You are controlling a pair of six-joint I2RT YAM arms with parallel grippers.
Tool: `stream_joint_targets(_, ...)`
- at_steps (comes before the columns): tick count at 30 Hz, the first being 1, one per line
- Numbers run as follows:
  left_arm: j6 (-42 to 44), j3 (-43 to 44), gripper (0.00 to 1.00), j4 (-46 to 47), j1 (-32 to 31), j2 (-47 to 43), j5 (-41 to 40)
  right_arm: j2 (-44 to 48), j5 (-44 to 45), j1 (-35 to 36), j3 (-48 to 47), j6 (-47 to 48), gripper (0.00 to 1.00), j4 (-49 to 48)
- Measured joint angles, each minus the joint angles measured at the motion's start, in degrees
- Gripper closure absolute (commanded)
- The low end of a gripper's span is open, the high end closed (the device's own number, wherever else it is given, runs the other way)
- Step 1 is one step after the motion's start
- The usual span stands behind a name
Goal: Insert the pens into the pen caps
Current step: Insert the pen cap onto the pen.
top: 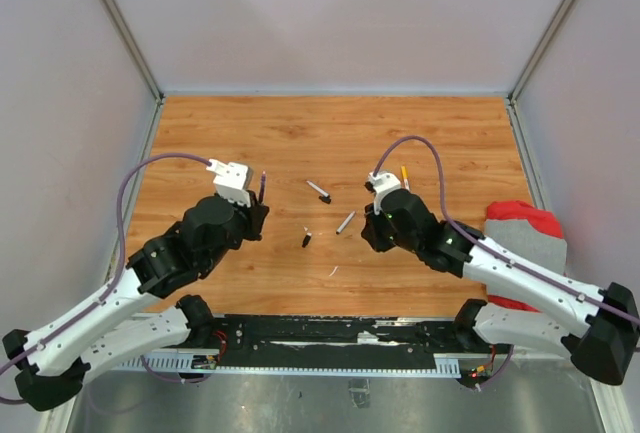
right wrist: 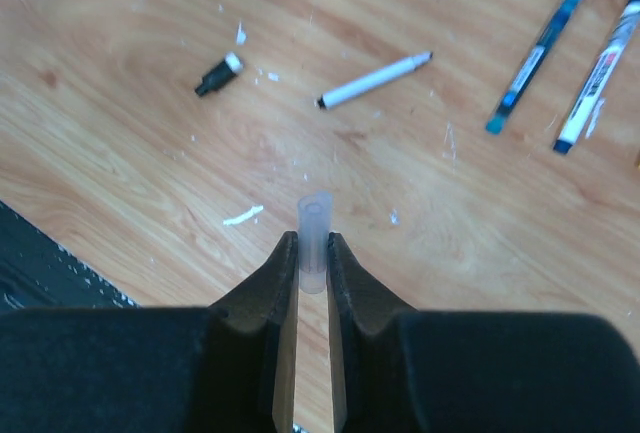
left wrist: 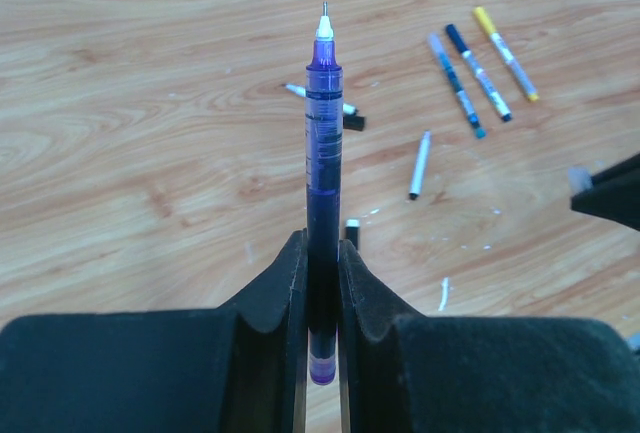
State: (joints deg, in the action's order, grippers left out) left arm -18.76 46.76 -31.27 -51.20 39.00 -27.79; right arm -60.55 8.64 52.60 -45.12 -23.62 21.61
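My left gripper [left wrist: 323, 256] is shut on a purple pen [left wrist: 323, 143], which stands out past the fingertips with its bare tip pointing away. From above, the left gripper [top: 260, 209] sits left of centre. My right gripper [right wrist: 313, 251] is shut on a short, pale, see-through pen cap [right wrist: 314, 233] with its open end facing outward; from above, the right gripper [top: 369, 231] is right of centre. Between them on the table lie a grey pen [top: 345, 222], a white pen [top: 318, 191] with a black cap at its end, and a loose black cap [top: 307, 238].
Three more pens [left wrist: 478, 71] lie side by side near the right arm, one with a yellow barrel [top: 405, 173]. A red and grey cloth [top: 525, 238] lies at the right edge. A white scrap [top: 333, 271] lies near the front. Walls enclose the wooden table [top: 250, 133].
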Motion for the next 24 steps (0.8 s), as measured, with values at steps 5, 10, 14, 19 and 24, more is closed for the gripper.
stream_joint_targets(5, -1.7, -3.6, 1.00, 8.1, 0.0, 2.8, 6.1, 4.3, -6.1, -4.5, 3.4, 1.3, 0.95, -9.3)
stream_joint_targets(10, -4.3, -6.2, 0.99, 14.7, -0.4, 9.3, 11.3, 5.1, -15.0, -8.9, 6.2, 0.7, 1.00, -17.1)
stream_joint_targets(14, -6.3, -8.2, 1.00, 19.8, -2.4, 10.3, 13.6, 6.2, -20.1, -11.6, 7.5, -2.4, 0.99, -21.9)
stream_joint_targets(19, -8.3, -9.2, 1.00, 25.4, -5.2, 10.1, 14.0, 9.3, -22.4, -12.1, 12.4, -8.2, 1.00, -31.6)
stream_joint_targets(24, -9.4, -11.7, 1.00, 28.9, -10.6, 7.5, 12.2, 9.8, -22.4, -12.2, 14.4, -13.2, 0.99, -40.0)
